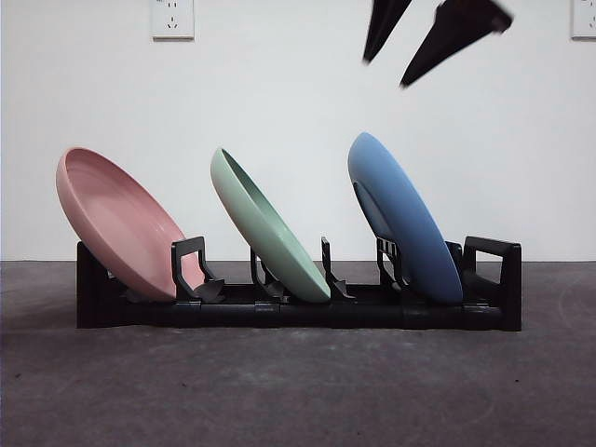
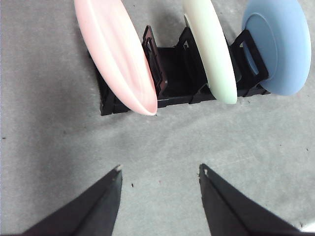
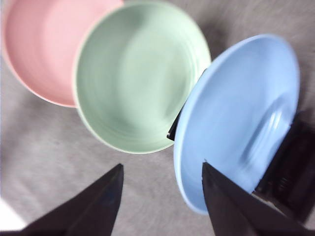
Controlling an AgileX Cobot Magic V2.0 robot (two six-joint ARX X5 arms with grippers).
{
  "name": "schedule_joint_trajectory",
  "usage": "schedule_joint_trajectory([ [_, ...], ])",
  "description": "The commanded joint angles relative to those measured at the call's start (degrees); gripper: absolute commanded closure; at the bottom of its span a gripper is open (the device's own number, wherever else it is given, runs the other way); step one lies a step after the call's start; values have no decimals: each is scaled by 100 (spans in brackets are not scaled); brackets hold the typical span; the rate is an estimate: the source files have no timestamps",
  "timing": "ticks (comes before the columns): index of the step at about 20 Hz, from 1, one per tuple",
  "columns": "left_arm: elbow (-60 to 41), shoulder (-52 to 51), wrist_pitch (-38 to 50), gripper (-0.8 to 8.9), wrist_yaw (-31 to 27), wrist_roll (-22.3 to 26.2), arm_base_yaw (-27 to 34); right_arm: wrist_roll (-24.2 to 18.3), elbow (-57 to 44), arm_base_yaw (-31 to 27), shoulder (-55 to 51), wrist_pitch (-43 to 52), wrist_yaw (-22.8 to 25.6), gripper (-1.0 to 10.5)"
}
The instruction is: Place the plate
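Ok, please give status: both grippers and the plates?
Right gripper open, above blue plate. Left gripper open, holding nothing. Pink plate, green plate, blue plate all in rack. No obstruction.

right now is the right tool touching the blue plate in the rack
Apart. The front view shows the right tool open in the air above the round blue plate, with bare white wall between its tips and the plate's top rim.

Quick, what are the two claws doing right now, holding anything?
Left gripper: jaws open, holding nothing.
Right gripper: jaws open, holding nothing, above the blue plate.
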Motion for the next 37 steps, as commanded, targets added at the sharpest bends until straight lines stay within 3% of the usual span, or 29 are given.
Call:
schedule_joint_trajectory([
  [1, 142, 26, 59, 563, 22, 35, -11, 35, 133, 188, 330, 144, 291, 695],
  [6, 142, 26, 57, 563, 22, 33, -9, 35, 133, 363, 769, 446, 682, 730],
  [12, 142, 26, 57, 563, 22, 37, -11, 37, 133, 363, 1117, 511, 682, 734],
  [17, 142, 26, 59, 563, 22, 37, -9, 39, 133, 363, 1128, 507, 680, 922],
  [23, 144, 26, 59, 563, 22, 35, -11, 39, 146, 352, 903, 411, 658, 930],
  [32, 142, 26, 63, 563, 22, 42, -11, 76, 439, 352, 162, 114, -262, 930],
  [37, 142, 26, 61, 563, 22, 39, -11, -254, 437, 439, -323, -131, -409, 930],
])
